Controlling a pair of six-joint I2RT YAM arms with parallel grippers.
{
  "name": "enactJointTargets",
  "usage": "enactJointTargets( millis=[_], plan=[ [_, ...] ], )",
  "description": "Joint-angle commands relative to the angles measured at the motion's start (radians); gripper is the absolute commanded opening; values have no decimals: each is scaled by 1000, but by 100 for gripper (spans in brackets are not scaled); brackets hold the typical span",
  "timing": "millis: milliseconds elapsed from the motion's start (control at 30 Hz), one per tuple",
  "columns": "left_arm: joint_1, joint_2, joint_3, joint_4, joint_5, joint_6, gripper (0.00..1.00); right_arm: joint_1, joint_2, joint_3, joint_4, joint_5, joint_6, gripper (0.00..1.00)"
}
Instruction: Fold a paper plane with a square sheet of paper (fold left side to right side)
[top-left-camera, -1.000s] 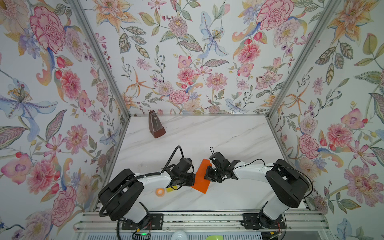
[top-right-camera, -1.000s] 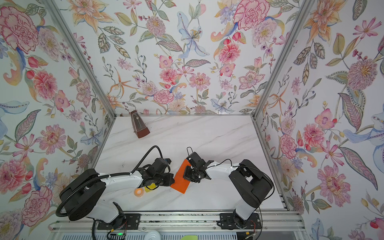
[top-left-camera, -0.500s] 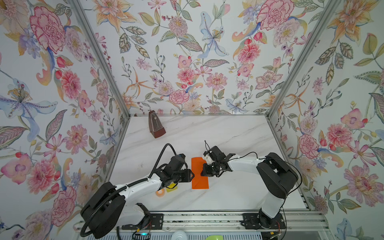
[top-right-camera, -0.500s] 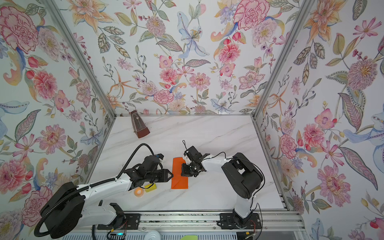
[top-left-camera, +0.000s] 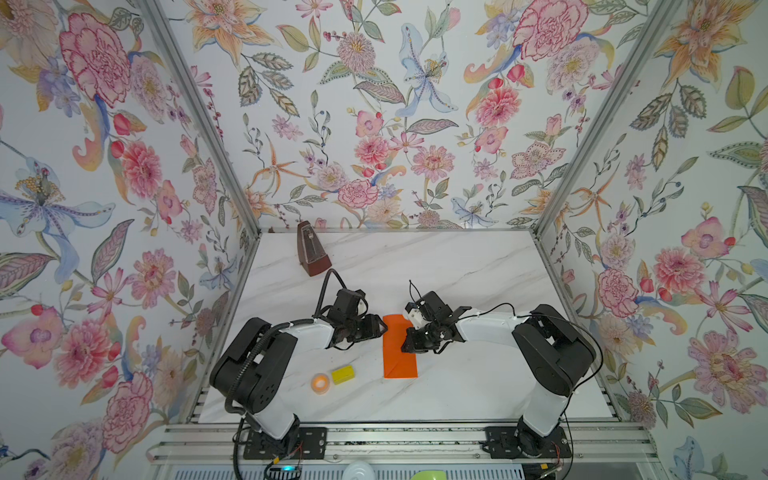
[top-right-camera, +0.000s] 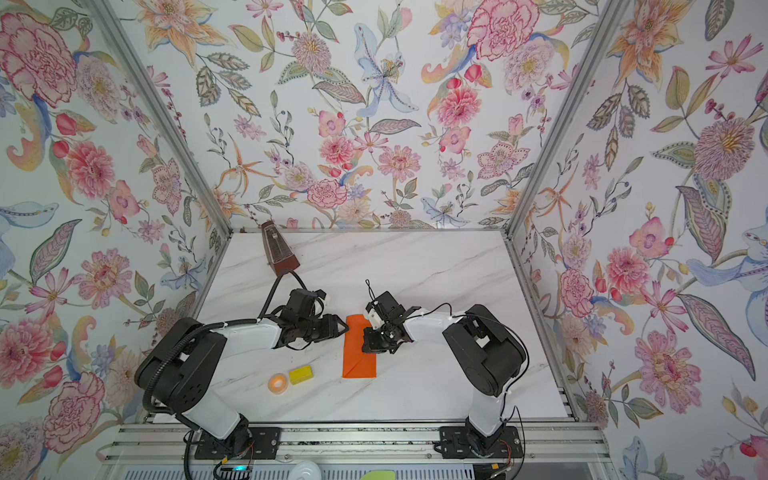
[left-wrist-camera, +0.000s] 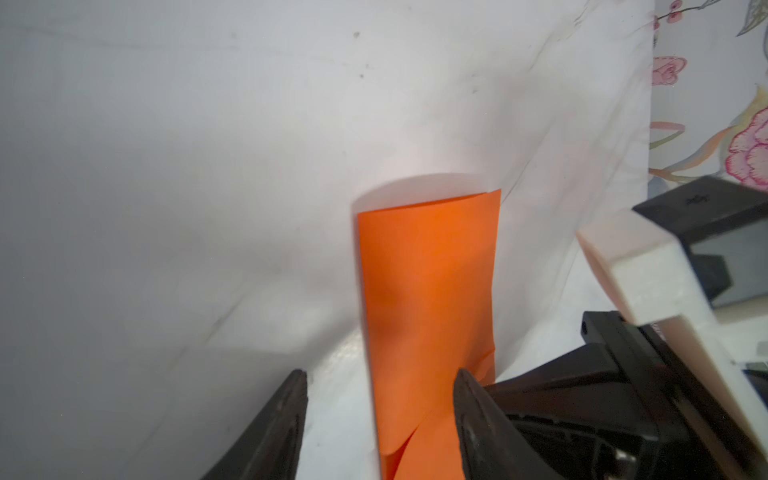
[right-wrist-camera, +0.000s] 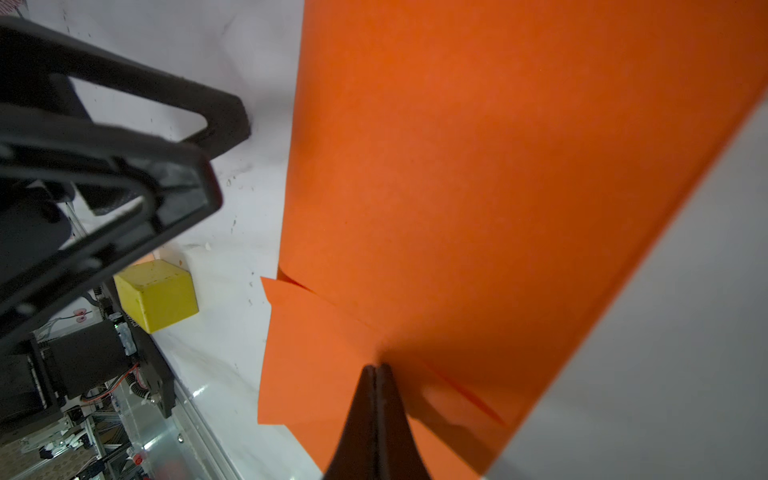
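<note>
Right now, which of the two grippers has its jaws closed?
The right gripper: its jaws are shut together, tips at the orange paper. The left gripper has its jaws apart at the paper's edge.

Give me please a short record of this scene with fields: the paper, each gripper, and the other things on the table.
paper: square sheet of paper, folded into a narrow strip, lying on the table
left gripper: open, jaws apart, at the paper's left edge
right gripper: shut, tips down on the paper, pinching nothing
other things: yellow block and orange tape ring side by side, left of the paper; brown metronome at the back
progress: not yet a plane shape
</note>
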Motion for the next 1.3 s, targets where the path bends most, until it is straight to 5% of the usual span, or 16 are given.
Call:
enactJointTargets(
  millis=[0,367,900,1267],
  plan=[
    [7,68,44,8,73,43,59,2,38,-36,-52,10,-3,5],
    [-10,110,-10,71,217,29,55,5,26,-70,-17,11,34,6],
    [-34,-47,-211,144,202,-51,56,1,14,-79,-17,4,38,8],
    [-52,-99,-256,164,165,-99,57,37,-139,-71,-37,43,225,21]
  ],
)
